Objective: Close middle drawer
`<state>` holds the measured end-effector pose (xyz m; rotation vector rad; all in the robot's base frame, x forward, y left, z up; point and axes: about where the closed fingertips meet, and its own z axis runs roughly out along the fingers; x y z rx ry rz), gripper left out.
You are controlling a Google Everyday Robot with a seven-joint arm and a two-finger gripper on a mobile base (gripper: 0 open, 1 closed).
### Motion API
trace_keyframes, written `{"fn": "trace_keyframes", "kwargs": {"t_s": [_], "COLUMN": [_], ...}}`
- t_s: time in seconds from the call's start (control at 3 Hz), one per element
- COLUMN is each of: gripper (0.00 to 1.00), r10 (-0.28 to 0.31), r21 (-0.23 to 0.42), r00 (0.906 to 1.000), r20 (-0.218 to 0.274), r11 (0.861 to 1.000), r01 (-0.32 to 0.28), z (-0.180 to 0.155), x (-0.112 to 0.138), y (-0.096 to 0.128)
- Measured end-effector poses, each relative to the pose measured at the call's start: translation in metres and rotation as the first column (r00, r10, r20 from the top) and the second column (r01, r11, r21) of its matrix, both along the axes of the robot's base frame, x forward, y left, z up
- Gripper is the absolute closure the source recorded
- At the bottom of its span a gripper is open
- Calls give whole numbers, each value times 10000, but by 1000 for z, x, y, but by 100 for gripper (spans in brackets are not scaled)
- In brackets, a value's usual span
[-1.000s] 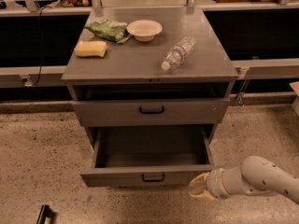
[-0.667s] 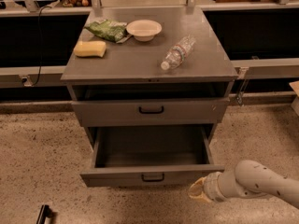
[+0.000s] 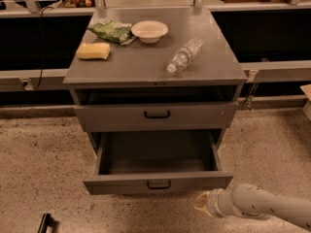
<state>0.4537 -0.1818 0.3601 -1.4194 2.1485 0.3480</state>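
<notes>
The middle drawer (image 3: 158,182) is a wide grey metal drawer pulled far out of the cabinet. Its deep box is empty, and its low front panel has a small black bar handle (image 3: 159,184) at the centre. My gripper (image 3: 202,203) is at the end of the pale arm that comes in from the bottom right. It sits just below and in front of the right end of the drawer's front panel, close to it. I cannot tell whether it touches the panel.
Above is a taller-fronted grey drawer (image 3: 156,114) with a larger handle, slightly out. On the cabinet top (image 3: 141,64) are a plastic bottle (image 3: 184,55), a white bowl (image 3: 149,30), a green bag (image 3: 111,31) and a yellow sponge (image 3: 93,51). The floor is speckled. A black object (image 3: 44,223) lies at bottom left.
My gripper has dropped slightly lower and a little left beside the drawer's right front corner. The drawer stands as far out as before.
</notes>
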Motion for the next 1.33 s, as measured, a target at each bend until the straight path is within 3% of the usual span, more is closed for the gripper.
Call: {"fn": "trace_keyframes", "kwargs": {"t_s": [0.33, 0.67, 1.33], "gripper": [100, 100, 100], "r10": [-357, -223, 487], "r21": [369, 681, 670], "r00": [9979, 9943, 9781], "r20": [533, 1044, 2024], "r11": [9987, 9976, 9957], "r01": [338, 152, -634], "z": [-18, -20, 0], "x": [16, 36, 88], "y": [2, 10, 16]}}
